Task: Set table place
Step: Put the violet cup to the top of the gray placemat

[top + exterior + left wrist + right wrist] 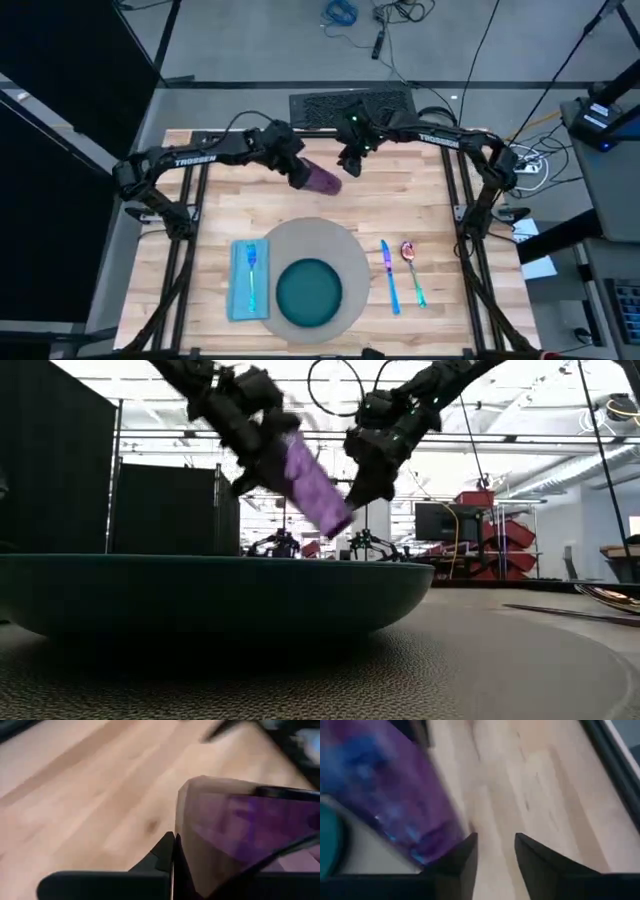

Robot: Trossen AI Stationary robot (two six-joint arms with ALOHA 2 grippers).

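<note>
Above the worktop's (420, 200) far middle, the left gripper (300, 172) is pinching the tilted purple cup (323, 180). Beside it, the right gripper (350, 166) is hovering, jaws seemingly spread.

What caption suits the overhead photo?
Left pincer holds a tilted purple cup above the table; right pincer waits beside it.

The right gripper (494, 851), fingers (465, 862) parted, hangs over the pale wood surface (540, 785), just beside a tilted purple cup (395, 790).

floor: grey concrete (250, 40), cables (385, 12) strewn | black partition panels (55, 470) left of cables | red bins (500, 530) beyond
</note>
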